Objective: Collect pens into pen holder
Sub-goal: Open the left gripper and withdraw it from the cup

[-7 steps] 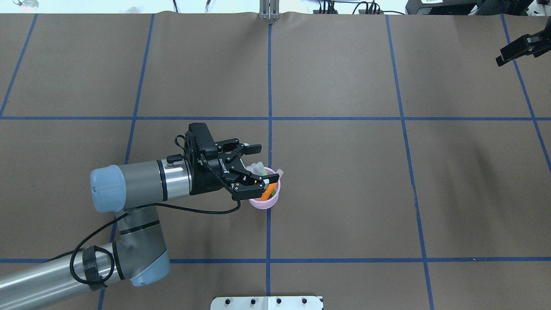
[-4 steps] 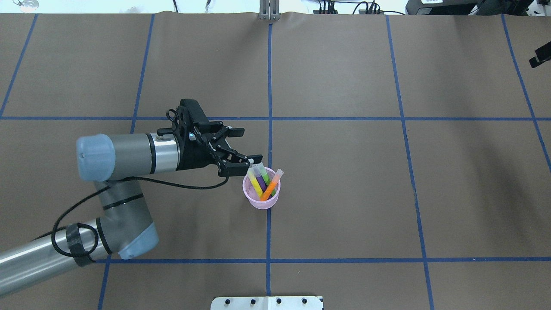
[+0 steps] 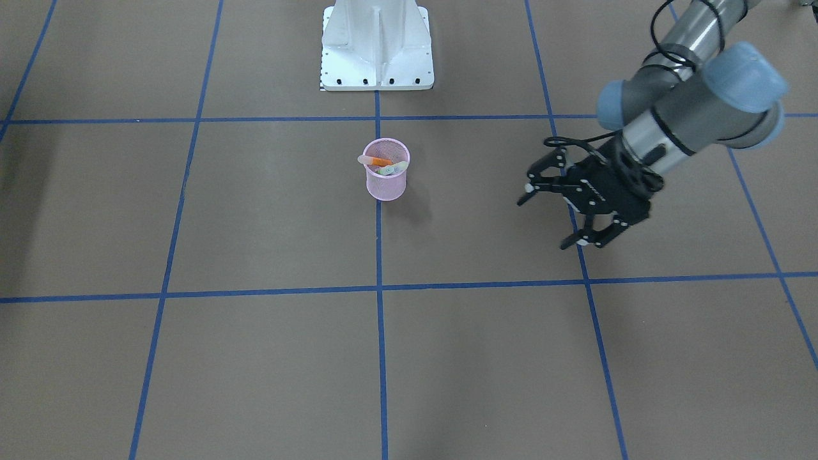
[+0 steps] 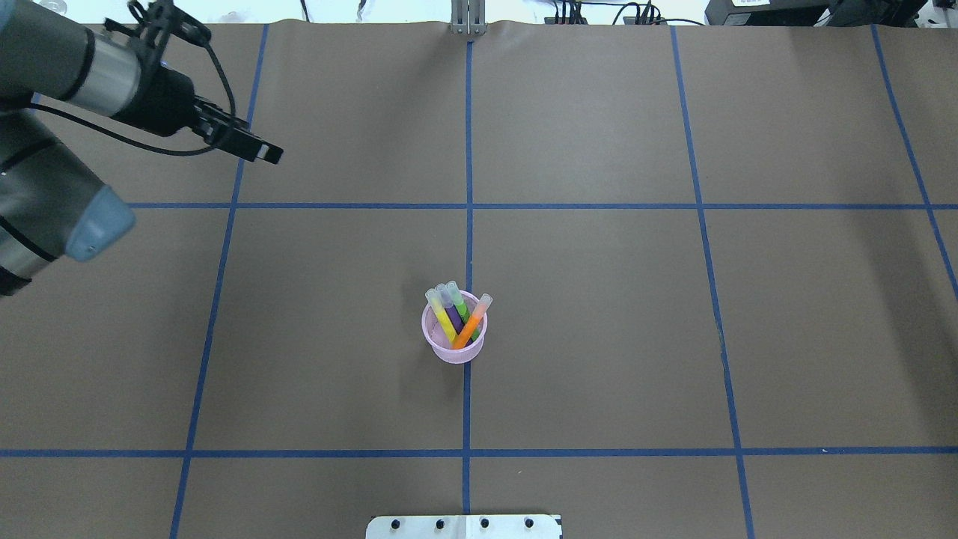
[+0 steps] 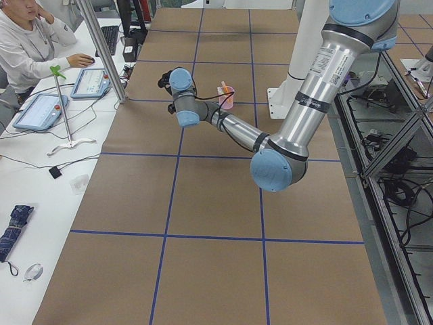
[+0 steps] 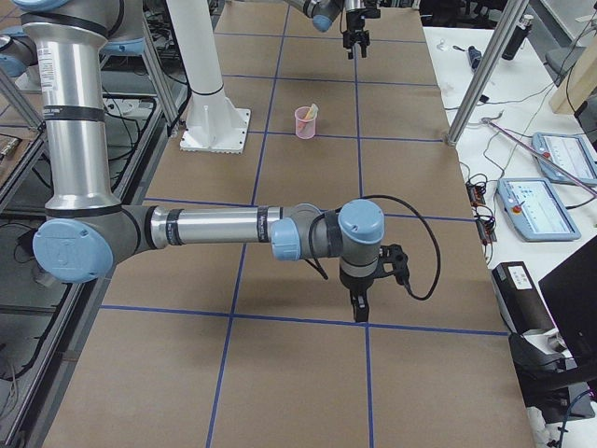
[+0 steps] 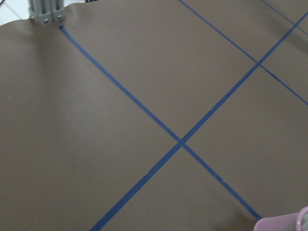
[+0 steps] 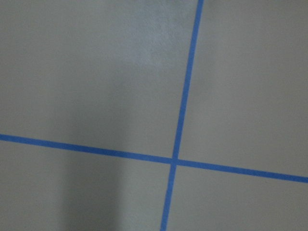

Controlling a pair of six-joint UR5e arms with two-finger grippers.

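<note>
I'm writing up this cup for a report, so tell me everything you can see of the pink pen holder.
The pen holder is a small pink wire-mesh cup with a solid rim, slightly tapered toward its base. It stands upright on the brown table, over a blue tape line near the middle. Inside lean the yellow pen, purple pen, green pen and orange pen, their pale caps poking above the rim. Nothing else touches it.

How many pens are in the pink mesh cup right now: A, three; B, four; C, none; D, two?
B: in the overhead view the yellow pen, purple pen, green pen and orange pen all stand inside the pen holder.
</note>
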